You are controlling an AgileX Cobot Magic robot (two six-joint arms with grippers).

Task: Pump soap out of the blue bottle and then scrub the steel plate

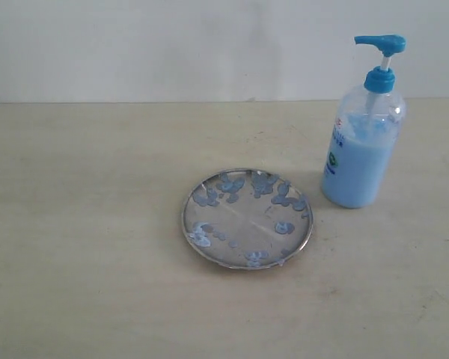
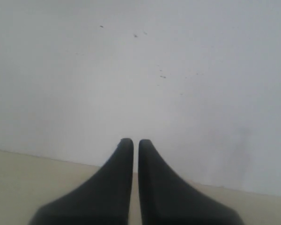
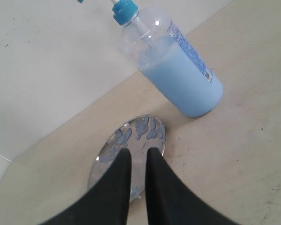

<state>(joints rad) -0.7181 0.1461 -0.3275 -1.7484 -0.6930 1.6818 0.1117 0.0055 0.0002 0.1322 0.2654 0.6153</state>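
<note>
Closest to each wrist lens were the dark fingers of its own pincer. The left pincer was closed to a thin slit with nothing in it, facing a pale wall. The right pincer was all but closed too and held nothing, held off to the side of the steel plate without touching it. Neither arm appeared in the exterior view.

The plate lay flat near the middle of the worktop, with the blue bottle just beside it on the right, set a little further back, the two not touching.

Soap sat on the plate as separate blue blobs, mostly around the rim, so some soap had been laid down. I judged the scrubbing not yet begun: the blobs looked unsmeared, and no scrubbing tool was in sight.

The bottle stood upright, long axis vertical, and its pump head pointed its spout towards the left of the exterior view.
</note>
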